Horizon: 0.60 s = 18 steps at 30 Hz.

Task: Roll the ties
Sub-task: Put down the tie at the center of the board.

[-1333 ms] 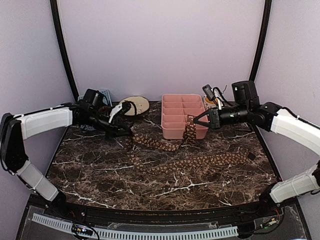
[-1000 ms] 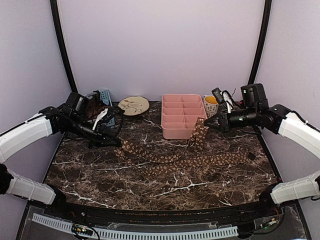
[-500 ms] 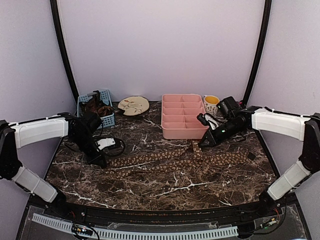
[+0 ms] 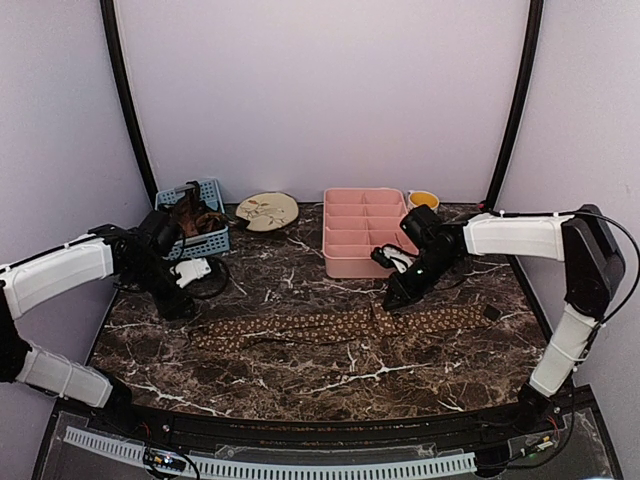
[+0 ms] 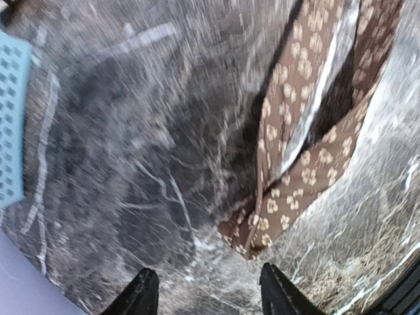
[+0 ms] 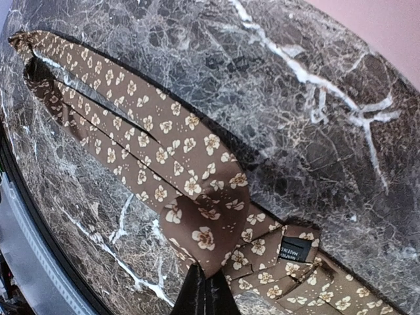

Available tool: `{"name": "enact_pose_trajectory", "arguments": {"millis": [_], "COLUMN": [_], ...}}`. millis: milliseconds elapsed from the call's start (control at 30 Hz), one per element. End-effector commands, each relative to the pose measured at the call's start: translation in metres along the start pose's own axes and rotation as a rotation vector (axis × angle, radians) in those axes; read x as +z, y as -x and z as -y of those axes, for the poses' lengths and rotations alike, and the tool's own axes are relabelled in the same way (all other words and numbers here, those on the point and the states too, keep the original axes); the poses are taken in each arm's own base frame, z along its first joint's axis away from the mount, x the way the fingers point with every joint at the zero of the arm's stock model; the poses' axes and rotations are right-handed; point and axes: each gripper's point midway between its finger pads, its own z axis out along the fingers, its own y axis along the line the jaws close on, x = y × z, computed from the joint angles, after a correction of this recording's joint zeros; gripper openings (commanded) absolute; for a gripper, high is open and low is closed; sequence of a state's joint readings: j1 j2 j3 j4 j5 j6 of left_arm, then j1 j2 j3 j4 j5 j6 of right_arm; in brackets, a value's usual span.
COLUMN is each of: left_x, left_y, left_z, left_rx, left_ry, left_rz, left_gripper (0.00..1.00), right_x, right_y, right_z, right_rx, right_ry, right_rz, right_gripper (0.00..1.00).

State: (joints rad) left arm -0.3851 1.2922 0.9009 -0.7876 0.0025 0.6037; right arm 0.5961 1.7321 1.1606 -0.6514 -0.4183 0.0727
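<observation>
One brown tie [image 4: 300, 325] with tan flowers lies stretched left to right across the marble table, doubled over on itself. My left gripper [image 4: 182, 305] hovers open just above its left end. In the left wrist view that tie end [image 5: 252, 239] lies on the table just ahead of the open left gripper [image 5: 207, 298], nothing between the fingers. My right gripper [image 4: 392, 300] is shut on a fold of the tie near the middle right. The right wrist view shows the right gripper [image 6: 205, 292] pinching that fold of the tie [image 6: 203, 223], next to a black label [image 6: 295, 248].
A pink divided tray [image 4: 365, 232] stands at the back centre, with a yellow-filled cup [image 4: 424, 199] to its right. A patterned plate [image 4: 267, 210] and a blue basket [image 4: 212, 240] holding dark brown things sit back left. A black cable [image 4: 218, 285] loops near the left gripper.
Both arms came down towards the table and pulled the tie out flat. The left gripper has opened and let go of the tie's left end. The right gripper keeps its pinch.
</observation>
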Motion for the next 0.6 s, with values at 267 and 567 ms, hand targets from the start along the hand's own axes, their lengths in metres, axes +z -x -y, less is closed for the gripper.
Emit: {"name": "enact_pose_trajectory", "arguments": {"millis": [267,567], "left_x": [-0.075,0.019], "left_y": [0.149,0.183], "left_z": [0.004,0.056], "left_rx": [-0.192,-0.084], "left_ry": [-0.252,-0.331], "left_rz": [0.622,0.428], "left_gripper": [0.62,0.54], "right_x": [-0.009,-0.021], "right_y": [0.017,0.007], "right_z": [0.022,0.052], "right_rx": [-0.009,0.052], "right_ry": [-0.147,-0.329], "right_rz": [-0.003,-0.019], "right_gripper": [0.08,0.32]}}
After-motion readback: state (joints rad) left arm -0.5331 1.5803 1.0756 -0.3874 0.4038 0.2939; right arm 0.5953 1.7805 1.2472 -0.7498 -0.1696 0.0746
